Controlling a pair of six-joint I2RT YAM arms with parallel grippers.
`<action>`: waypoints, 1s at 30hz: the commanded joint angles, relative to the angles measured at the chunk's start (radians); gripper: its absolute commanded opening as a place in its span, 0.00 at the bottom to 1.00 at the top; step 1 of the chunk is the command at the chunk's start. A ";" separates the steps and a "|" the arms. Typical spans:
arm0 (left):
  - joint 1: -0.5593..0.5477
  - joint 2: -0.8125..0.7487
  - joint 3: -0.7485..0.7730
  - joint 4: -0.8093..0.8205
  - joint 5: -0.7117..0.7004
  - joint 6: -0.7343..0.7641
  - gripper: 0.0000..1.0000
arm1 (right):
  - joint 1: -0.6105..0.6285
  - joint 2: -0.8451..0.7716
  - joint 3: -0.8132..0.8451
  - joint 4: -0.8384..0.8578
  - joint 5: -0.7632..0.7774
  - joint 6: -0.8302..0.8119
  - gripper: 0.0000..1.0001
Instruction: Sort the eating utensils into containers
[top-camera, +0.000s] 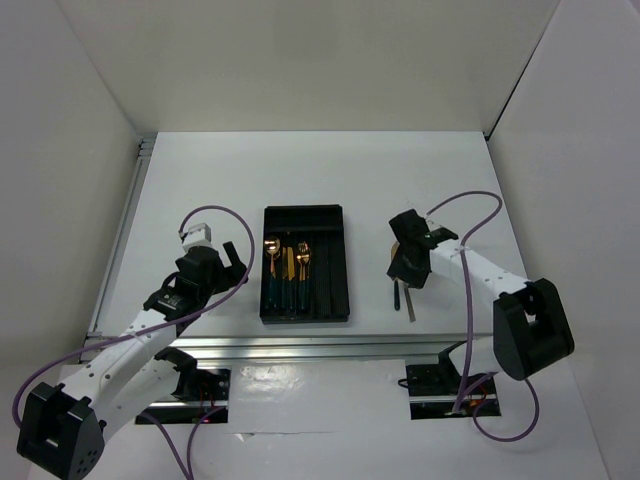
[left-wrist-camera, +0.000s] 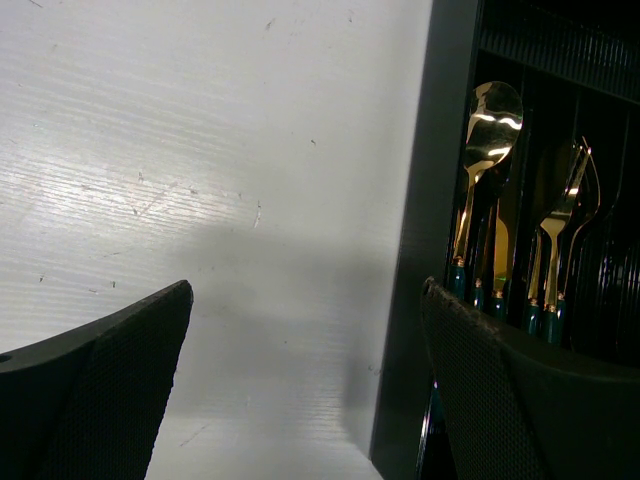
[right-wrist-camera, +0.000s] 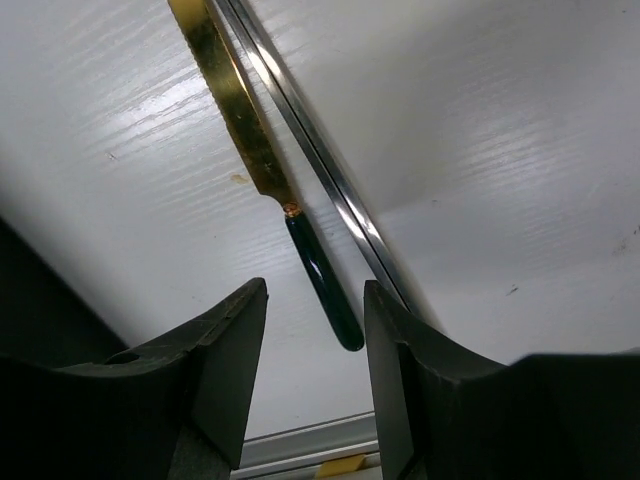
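One white desk (top-camera: 200, 180), walled on three sides, carries one black tray (top-camera: 305, 211) at its middle, well apart from both side edges, with its near end close to the front edge. There are two arms. The left arm reaches in low from the near left. The left gripper (top-camera: 233, 268) sits just beside the tray's left wall, jaws wide apart and holding nothing. The right arm bends in from the near right. The right gripper (top-camera: 405, 272) points down over three loose pieces, jaws partly apart and unclamped, a handle end showing between them. These pieces are one gold-bladed knife (right-wrist-camera: 245, 120) and two thin silver chopsticks (right-wrist-camera: 320, 175), lying side by side near the front edge. The tray's left compartments hold a spoon (left-wrist-camera: 495, 115), a fork (left-wrist-camera: 565, 195) and others; the total cannot be told.
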 joint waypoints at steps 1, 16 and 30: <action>0.004 -0.014 -0.002 0.036 0.003 -0.008 1.00 | -0.008 0.008 -0.021 0.031 -0.033 -0.048 0.51; 0.004 -0.005 -0.002 0.036 0.003 -0.008 1.00 | -0.008 0.079 -0.059 0.117 -0.091 -0.059 0.43; 0.004 -0.005 -0.002 0.036 0.003 -0.008 1.00 | -0.008 0.158 -0.087 0.174 -0.100 -0.078 0.19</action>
